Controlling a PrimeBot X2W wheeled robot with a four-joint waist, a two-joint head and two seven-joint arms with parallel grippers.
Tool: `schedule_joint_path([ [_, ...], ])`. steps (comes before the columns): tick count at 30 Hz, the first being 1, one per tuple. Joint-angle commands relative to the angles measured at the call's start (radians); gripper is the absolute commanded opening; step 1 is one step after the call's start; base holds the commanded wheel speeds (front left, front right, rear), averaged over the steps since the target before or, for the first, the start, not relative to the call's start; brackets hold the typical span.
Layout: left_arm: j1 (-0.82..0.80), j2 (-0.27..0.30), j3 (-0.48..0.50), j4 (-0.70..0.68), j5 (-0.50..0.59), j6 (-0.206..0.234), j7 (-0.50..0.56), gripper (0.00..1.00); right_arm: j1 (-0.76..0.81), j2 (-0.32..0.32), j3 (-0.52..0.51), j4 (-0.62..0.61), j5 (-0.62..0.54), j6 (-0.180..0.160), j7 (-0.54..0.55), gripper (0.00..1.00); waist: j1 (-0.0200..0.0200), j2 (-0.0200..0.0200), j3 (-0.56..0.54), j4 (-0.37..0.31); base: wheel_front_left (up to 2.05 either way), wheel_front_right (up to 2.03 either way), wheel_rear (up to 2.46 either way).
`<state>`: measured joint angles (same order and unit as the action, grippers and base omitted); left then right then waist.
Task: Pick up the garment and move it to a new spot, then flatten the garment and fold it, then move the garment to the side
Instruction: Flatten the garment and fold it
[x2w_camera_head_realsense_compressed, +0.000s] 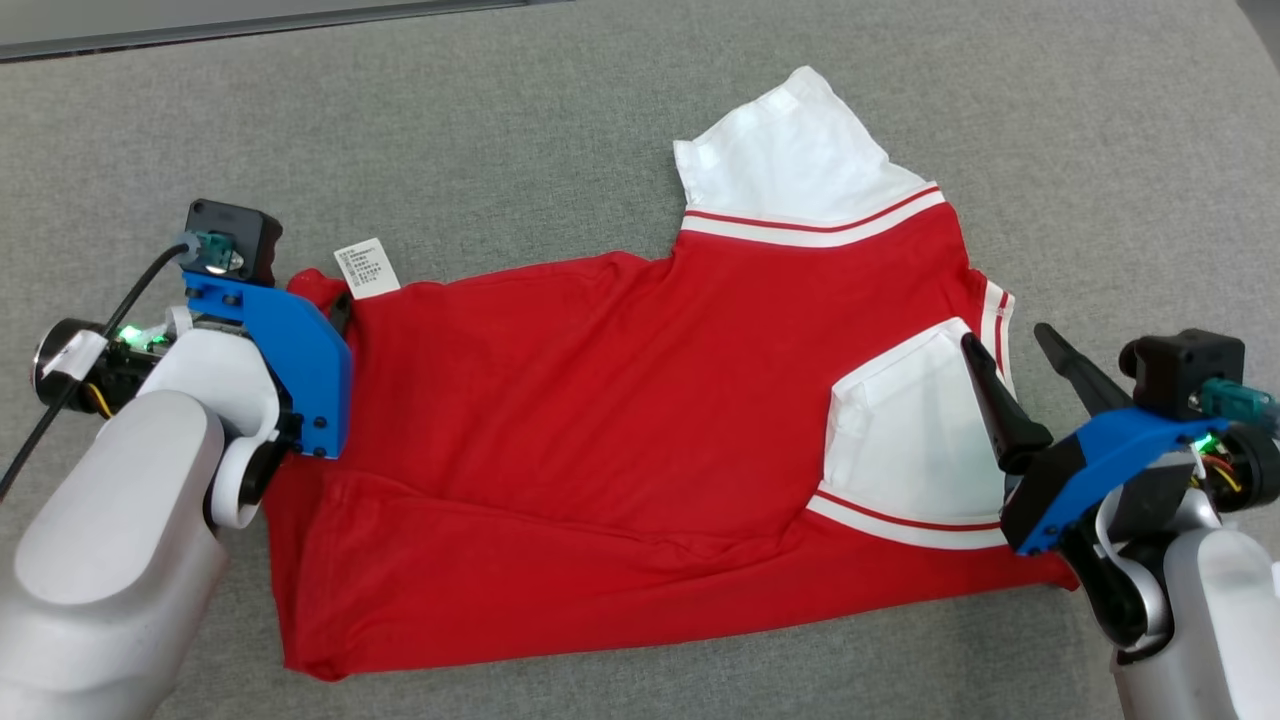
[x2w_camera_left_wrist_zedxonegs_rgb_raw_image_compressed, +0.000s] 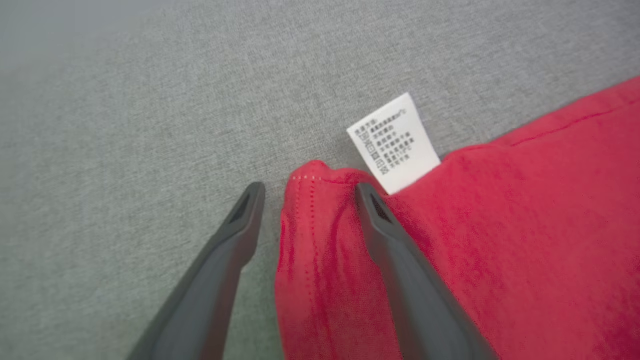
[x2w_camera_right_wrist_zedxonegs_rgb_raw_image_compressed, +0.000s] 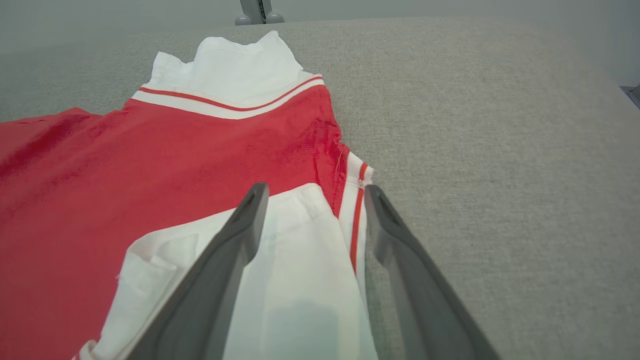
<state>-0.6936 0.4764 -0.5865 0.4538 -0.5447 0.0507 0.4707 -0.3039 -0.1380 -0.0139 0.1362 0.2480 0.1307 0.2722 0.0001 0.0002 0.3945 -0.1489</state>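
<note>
A red shirt (x2w_camera_head_realsense_compressed: 620, 400) with white sleeves lies spread on a grey cloth surface (x2w_camera_head_realsense_compressed: 500, 120). In the head view its long axis runs side to side, with the hem toward the robot's left and the shoulders toward its right. One white sleeve (x2w_camera_head_realsense_compressed: 790, 160) points away from the robot at the far right. The other sleeve (x2w_camera_head_realsense_compressed: 910, 420) is folded in over the red body near the right edge. A white care label (x2w_camera_head_realsense_compressed: 367, 268) sticks out from the far edge by the hem corner.

The left claw (x2w_camera_left_wrist_zedxonegs_rgb_raw_image_compressed: 308, 189) is spread wide at that hem corner. One finger is over the grey surface, the other is over the red cloth, and the corner sits between them, unclamped.

The right claw (x2w_camera_head_realsense_compressed: 1004, 336) is also wide open and holds nothing. One finger is above the folded sleeve and the other is above the grey surface just beside the striped neck edge.
</note>
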Motion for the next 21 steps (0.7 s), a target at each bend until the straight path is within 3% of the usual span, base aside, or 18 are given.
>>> schedule_joint_path([
  [1,-0.019,0.000,-0.003,0.008,0.001,-0.009,0.002,0.92,-0.028,-0.011,0.006,0.000,0.006,0.000,-0.001,1.00,-0.0001,-0.0002,0.005,-0.002,0.00,0.00,0.00],
  [2,-0.022,-0.003,-0.006,0.013,0.000,-0.014,0.001,0.47,-0.039,-0.016,0.012,0.000,0.007,0.000,0.001,1.00,-0.0001,-0.0002,0.008,-0.002,0.00,0.00,0.00],
  [3,-0.026,-0.005,-0.008,0.015,-0.001,-0.015,0.000,0.35,-0.053,-0.022,0.016,0.000,0.005,0.000,0.002,1.00,-0.0001,-0.0002,0.011,-0.002,0.00,0.00,0.00],
  [4,-0.029,-0.007,-0.011,0.016,0.000,-0.018,-0.001,0.11,-0.071,-0.030,0.020,0.001,0.001,0.000,0.004,1.00,-0.0001,-0.0002,0.015,-0.001,0.00,0.00,0.00],
  [5,-0.032,-0.008,-0.014,0.015,0.002,-0.021,-0.005,0.00,-0.089,-0.037,0.026,0.003,-0.002,0.000,0.005,1.00,-0.0001,-0.0002,0.018,0.001,0.00,0.00,0.00],
  [12,-0.064,-0.027,-0.022,-0.013,0.018,-0.026,-0.056,0.00,-0.285,-0.083,0.056,0.068,-0.007,0.000,0.061,1.00,-0.0001,-0.0002,0.043,0.048,0.00,0.00,0.00],
  [21,-0.100,-0.101,-0.053,-0.100,0.042,-0.026,-0.143,0.00,-0.579,-0.153,0.070,0.312,-0.044,0.000,0.191,1.00,-0.0001,-0.0002,0.111,0.182,0.00,0.00,0.00],
])
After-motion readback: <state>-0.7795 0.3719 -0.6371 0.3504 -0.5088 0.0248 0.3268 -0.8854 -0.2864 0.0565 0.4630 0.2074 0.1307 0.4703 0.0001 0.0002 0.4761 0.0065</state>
